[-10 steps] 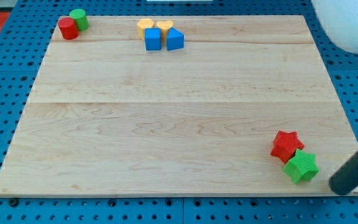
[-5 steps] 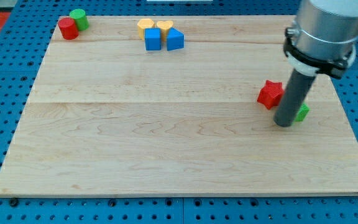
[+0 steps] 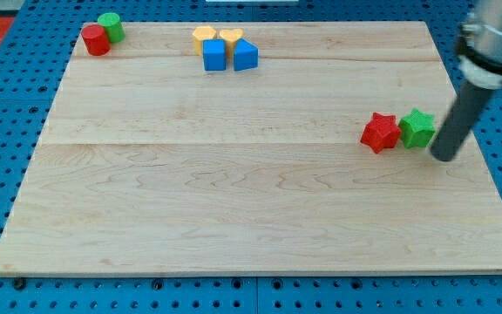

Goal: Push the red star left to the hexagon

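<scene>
The red star point(image 3: 379, 133) lies at the view's right, about mid-height on the wooden board point(image 3: 234, 192). A green star point(image 3: 417, 128) sits just to its right, touching it or nearly so. My tip point(image 3: 444, 158) is just right of the green star and slightly below it, a small gap apart. A yellow hexagon point(image 3: 203, 37) lies near the view's top, left of centre, beside a yellow heart point(image 3: 231, 37).
Two blue blocks point(image 3: 214, 55) point(image 3: 245, 55) sit just below the yellow pair. A red cylinder point(image 3: 95, 40) and a green cylinder point(image 3: 110, 26) stand at the top left corner. The board's right edge is close to my tip.
The two stars went from the bottom right corner up to mid-height. In the last half second my tip moved right, from in front of the green star to its right side.
</scene>
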